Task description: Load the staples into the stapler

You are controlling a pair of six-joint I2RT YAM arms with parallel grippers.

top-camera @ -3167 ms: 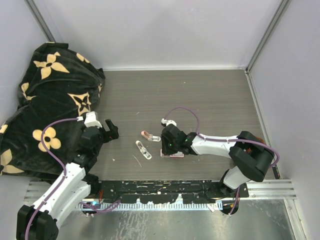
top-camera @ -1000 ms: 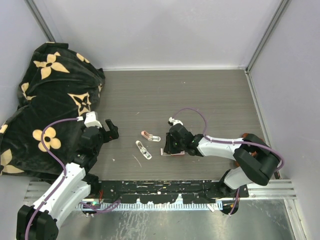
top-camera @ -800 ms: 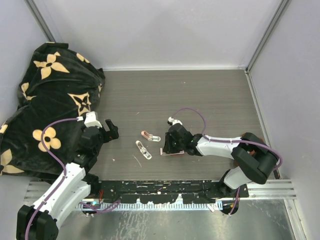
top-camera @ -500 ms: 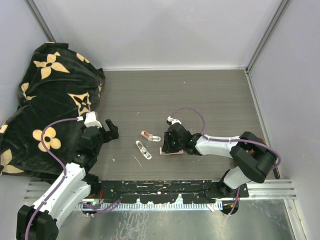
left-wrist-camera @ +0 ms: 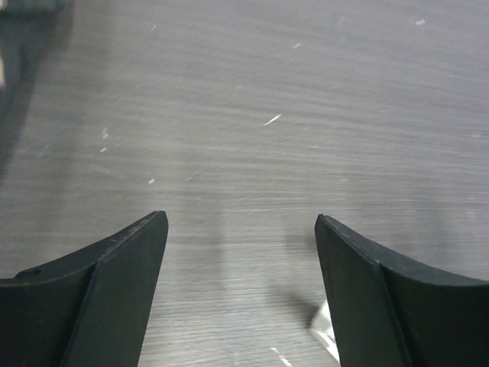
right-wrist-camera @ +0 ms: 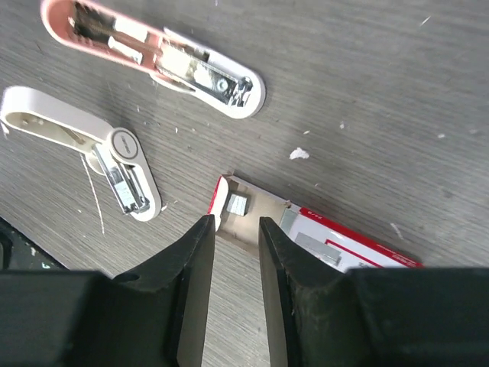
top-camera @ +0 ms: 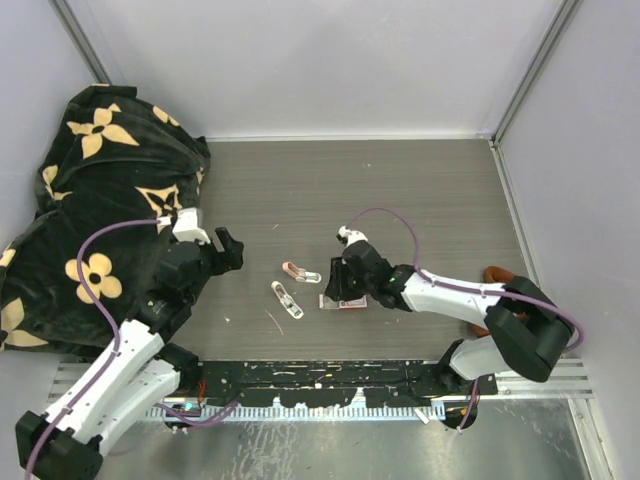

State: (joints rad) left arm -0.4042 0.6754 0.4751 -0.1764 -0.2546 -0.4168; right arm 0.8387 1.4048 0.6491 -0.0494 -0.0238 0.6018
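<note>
Staples box (right-wrist-camera: 325,237) (tray end open) lies just ahead of right gripper (right-wrist-camera: 234,223), jaws narrow, empty.

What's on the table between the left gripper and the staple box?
In the top view, two opened staplers lie between the left gripper and the staple box: a pink stapler and, nearer the arms, a white stapler.

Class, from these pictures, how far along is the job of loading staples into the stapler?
Done: the pink stapler and white stapler lie hinged open, and the staple box shows its tan tray at one end. In hand: the right gripper hangs over that tray, jaws slightly apart, nothing visibly between them. The left gripper is open over the table. To do: pick up a strip, lay it in a stapler, close it.
</note>
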